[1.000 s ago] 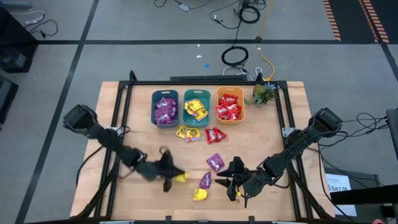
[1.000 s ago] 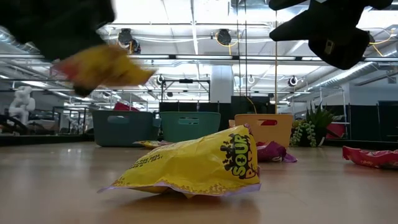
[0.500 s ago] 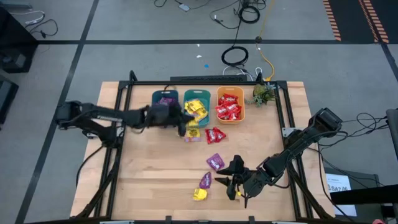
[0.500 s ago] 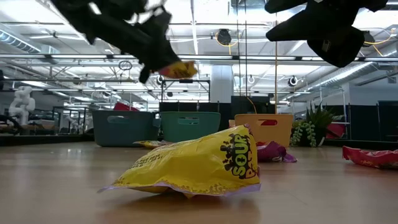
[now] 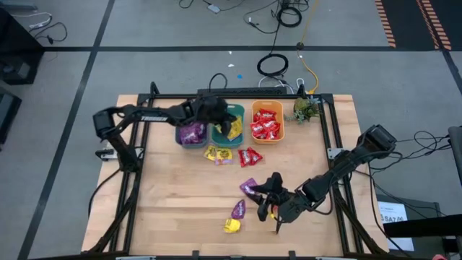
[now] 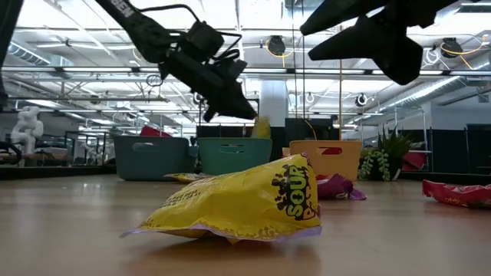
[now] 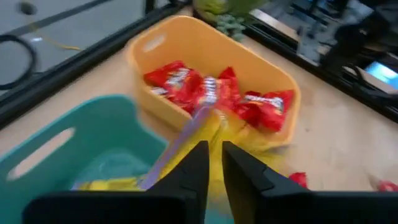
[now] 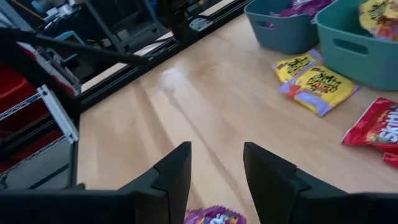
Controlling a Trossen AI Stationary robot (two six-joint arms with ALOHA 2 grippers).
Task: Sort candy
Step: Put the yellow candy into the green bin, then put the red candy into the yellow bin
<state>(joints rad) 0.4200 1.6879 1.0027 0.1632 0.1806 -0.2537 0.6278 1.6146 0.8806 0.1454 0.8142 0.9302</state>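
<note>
While the left gripper (image 5: 225, 118), clamped on a yellow candy packet (image 7: 214, 127), hangs over the middle teal bin (image 5: 219, 134), the right gripper (image 5: 268, 196), fingers parted, waits with a purple candy packet (image 5: 250, 188) at its 10 o'clock.

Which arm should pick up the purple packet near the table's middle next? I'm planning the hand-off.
Probably the right. Its end effector hangs open right beside the purple packet, while the left end effector is far off over the middle teal bin with a yellow packet.

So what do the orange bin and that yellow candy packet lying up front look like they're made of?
The orange bin looks like moulded plastic: smooth matte walls, rounded rim, cut-out handle slot. The yellow candy packet seems to be thin glossy film, possibly foil-lined: it is crinkled, with printed lettering and a crimped edge.
</note>
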